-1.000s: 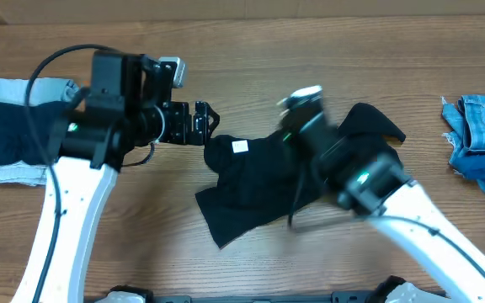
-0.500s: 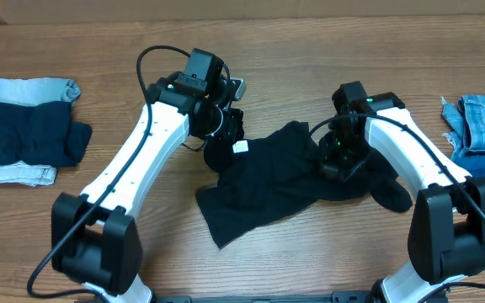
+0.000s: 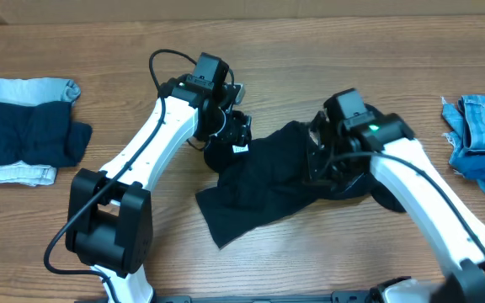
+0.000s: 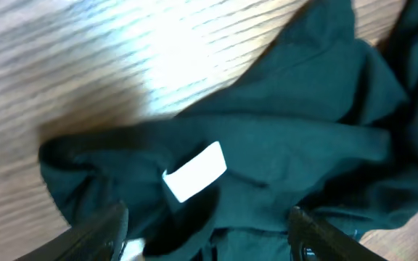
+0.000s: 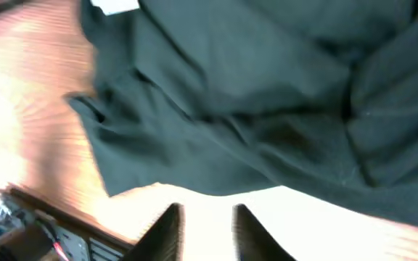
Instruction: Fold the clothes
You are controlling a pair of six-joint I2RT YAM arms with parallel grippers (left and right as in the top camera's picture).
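Note:
The black garment (image 3: 268, 185) lies crumpled in the middle of the table, its white label (image 3: 241, 147) facing up at the far-left end. My left gripper (image 3: 236, 133) hovers over that labelled end. In the left wrist view its fingers (image 4: 100, 233) stand wide apart, with black cloth (image 4: 281, 123) and the label (image 4: 194, 171) below them, so the left gripper (image 4: 209, 235) is open. My right gripper (image 3: 318, 162) is above the garment's right part. In the right wrist view the right gripper (image 5: 205, 221) shows a narrow gap with only bright table in it, and the cloth (image 5: 267, 101) lies beyond.
A folded pile of dark navy and light-blue clothes (image 3: 23, 135) sits at the left edge. Denim and bright blue clothes (image 3: 482, 139) are heaped at the right edge. A dark frame (image 5: 42, 225) runs along the table's front.
The left arm swung right onto the labelled end and its jaws closed partway. The right arm moved down over the garment and its jaws parted slightly. The cloth bunched a little.

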